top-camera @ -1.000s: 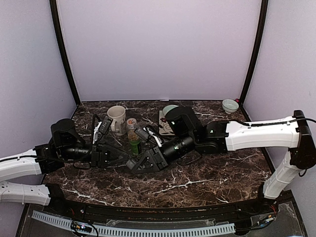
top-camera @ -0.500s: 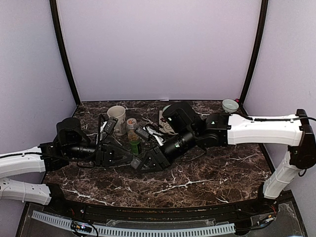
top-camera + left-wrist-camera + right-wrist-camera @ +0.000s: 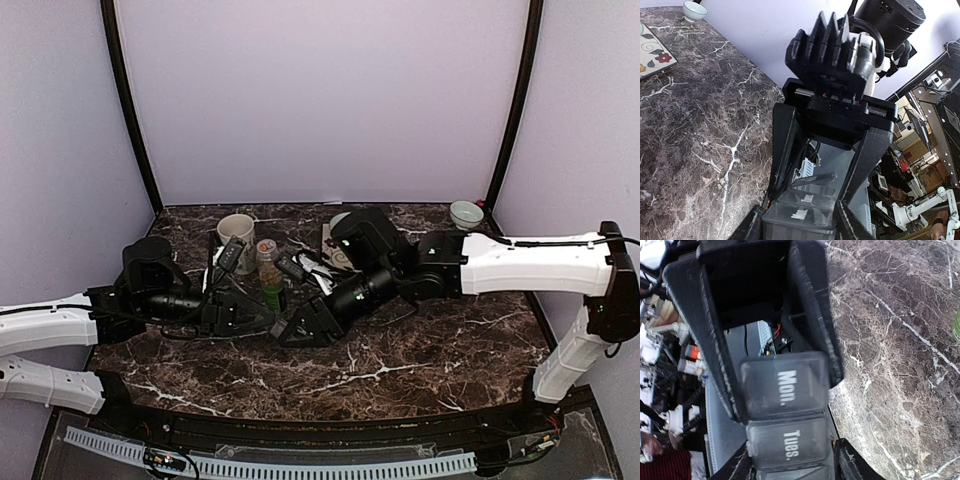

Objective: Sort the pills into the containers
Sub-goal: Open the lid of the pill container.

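1. Well, nearest me, over the dark veined marble table [image 3: 420, 350], the left gripper [image 3: 800, 217] is clamped on the "Mon." end of the dark grey three-compartment plastic pill strip [image 3: 785, 387].
2. Facing it, the right gripper [image 3: 817, 182] straddles the "Tues." end with its jaws partly apart. Whether it is gripping or loose, I cannot tell.
3. The lid at the right gripper's end looks open and I spot no pills, so I'd judge that another lid needs opening next. Keep the left hold level and steady, and let the right work only the lid's edge.
4. Beyond stand a green plastic bottle [image 3: 271, 290] and a cream mug [image 3: 237, 235] — swing wide of both.
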You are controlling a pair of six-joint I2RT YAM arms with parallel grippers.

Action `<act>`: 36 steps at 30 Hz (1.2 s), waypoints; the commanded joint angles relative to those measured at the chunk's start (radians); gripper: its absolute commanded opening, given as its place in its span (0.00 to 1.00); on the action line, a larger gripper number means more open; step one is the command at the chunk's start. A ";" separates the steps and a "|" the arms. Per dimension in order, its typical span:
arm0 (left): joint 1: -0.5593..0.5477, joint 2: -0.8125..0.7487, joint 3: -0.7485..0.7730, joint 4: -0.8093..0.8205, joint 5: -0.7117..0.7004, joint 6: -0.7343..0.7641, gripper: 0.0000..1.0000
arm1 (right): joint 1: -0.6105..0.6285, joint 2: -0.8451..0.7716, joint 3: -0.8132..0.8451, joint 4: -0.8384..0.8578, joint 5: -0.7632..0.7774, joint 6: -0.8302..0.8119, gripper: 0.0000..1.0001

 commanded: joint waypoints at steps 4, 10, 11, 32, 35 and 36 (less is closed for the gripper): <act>-0.001 -0.024 -0.002 0.025 -0.013 -0.002 0.00 | -0.061 -0.078 -0.099 0.208 -0.100 0.090 0.55; -0.001 -0.031 -0.011 0.025 -0.017 0.002 0.00 | -0.084 -0.093 -0.134 0.252 -0.133 0.131 0.60; -0.002 -0.033 -0.012 0.024 -0.017 0.003 0.00 | -0.088 -0.099 -0.144 0.268 -0.136 0.142 0.60; -0.001 -0.042 -0.009 0.003 -0.032 0.016 0.00 | -0.098 -0.144 -0.168 0.195 -0.080 0.114 0.53; -0.001 -0.034 -0.004 0.001 -0.031 0.020 0.00 | -0.095 -0.145 -0.165 0.167 -0.066 0.101 0.53; -0.001 -0.030 -0.001 -0.002 -0.030 0.023 0.00 | -0.092 -0.145 -0.165 0.161 -0.062 0.098 0.53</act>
